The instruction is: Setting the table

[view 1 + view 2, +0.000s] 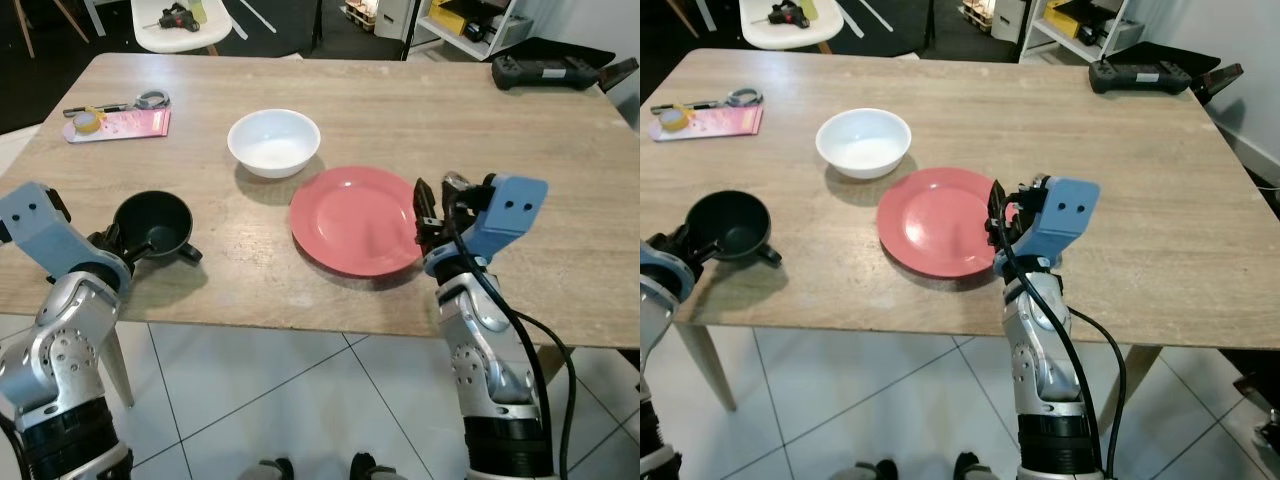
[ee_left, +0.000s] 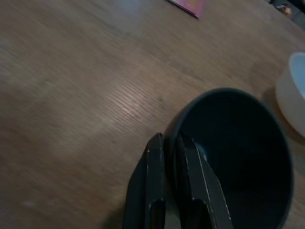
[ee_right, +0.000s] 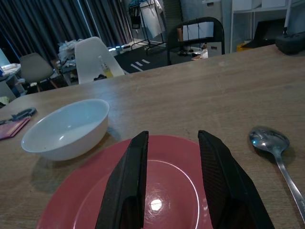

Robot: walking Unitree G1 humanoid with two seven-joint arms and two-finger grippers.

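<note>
A black cup (image 1: pixel 152 225) is held just above the wood near the table's front left edge. My left gripper (image 2: pixel 169 139) is shut on its near rim, one finger inside and one outside. A red plate (image 1: pixel 355 220) lies in the middle of the front, with a white bowl (image 1: pixel 274 142) just behind it to the left. My right gripper (image 3: pixel 171 136) is open, low over the plate's right edge, nothing between its fingers. A silver spoon (image 3: pixel 274 148) lies on the wood to the right of the plate, close to that gripper.
The wooden table (image 1: pixel 560 150) has a pink booklet (image 1: pixel 130 124), a yellow tape roll (image 1: pixel 88 120) and scissors (image 1: pixel 145 100) at its far left. A black controller (image 1: pixel 545 70) sits at the far right corner. A white chair (image 1: pixel 180 25) stands behind.
</note>
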